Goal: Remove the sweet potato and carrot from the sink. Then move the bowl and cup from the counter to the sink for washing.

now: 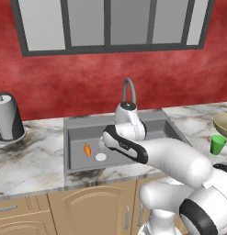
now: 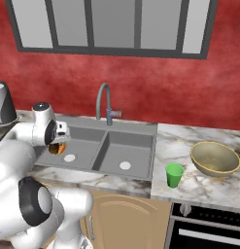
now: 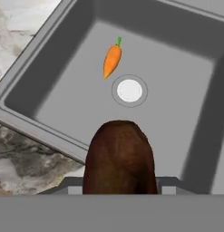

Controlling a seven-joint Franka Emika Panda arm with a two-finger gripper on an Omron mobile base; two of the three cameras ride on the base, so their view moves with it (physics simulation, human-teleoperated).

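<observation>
While the hand hangs above the left basin of the sink, it grips the sweet potato between its jaws, the brown lump standing up at six o'clock in the hand view and raised off the basin floor. Just past it, toward twelve o'clock in the same view, lies the white drain, and beyond the drain, at about eleven o'clock from it, the carrot rests on the grey floor with its green top pointing away from the camera.

From the left base view the carrot lies at about ten o'clock of the drain, close to it, while the arm's forearm crosses over the basin. From the right base view the wrist sits over the left basin with a brown and orange patch showing under it.

Farther off, on the countertop at three o'clock of the sink, the cup stands upright near the front edge, and the bowl sits just beside it at about two o'clock. The curved faucet rises behind the basins.
</observation>
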